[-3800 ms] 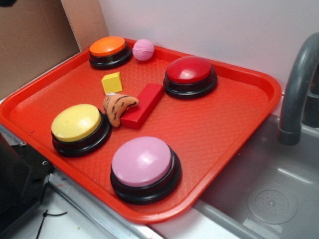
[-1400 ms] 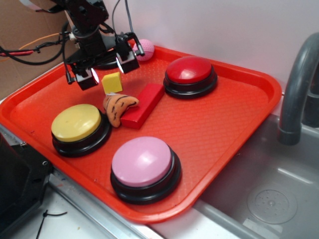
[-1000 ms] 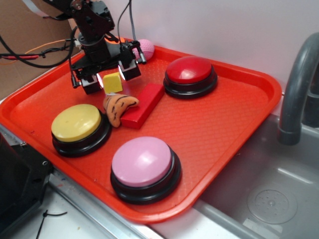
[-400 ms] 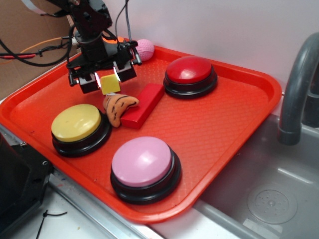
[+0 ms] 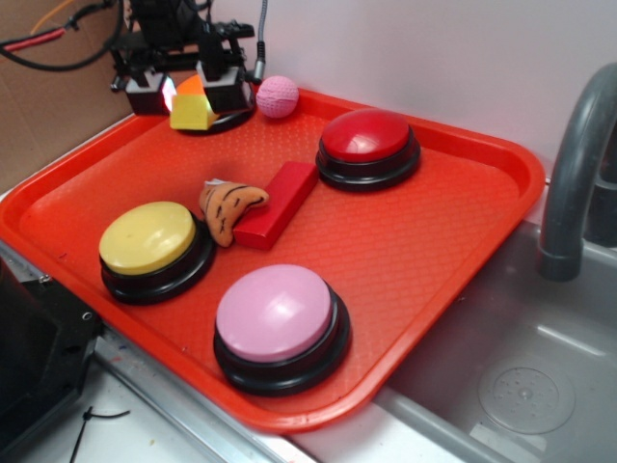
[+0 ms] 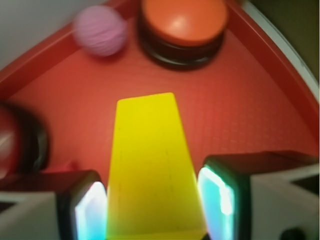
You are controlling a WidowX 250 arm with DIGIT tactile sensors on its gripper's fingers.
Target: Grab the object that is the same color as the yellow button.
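We have the claw [image 5: 187,92] clamped on the yellow block [image 5: 192,112], one finger pad against each side, which keeps it square between them. The block hangs clear of the red tray [image 5: 405,241], just in front of the orange button [image 6: 182,22] and well away from the yellow button [image 5: 147,236] whose colour it matches.

we see a toy-kitchen style test bench: a red plastic tray [image 5: 463,241] sits on a counter beside a grey moulded sink [image 5: 521,376] with a grey faucet [image 5: 574,164], a plain white wall [image 5: 434,58] and brown cardboard [image 5: 48,106] standing behind it.
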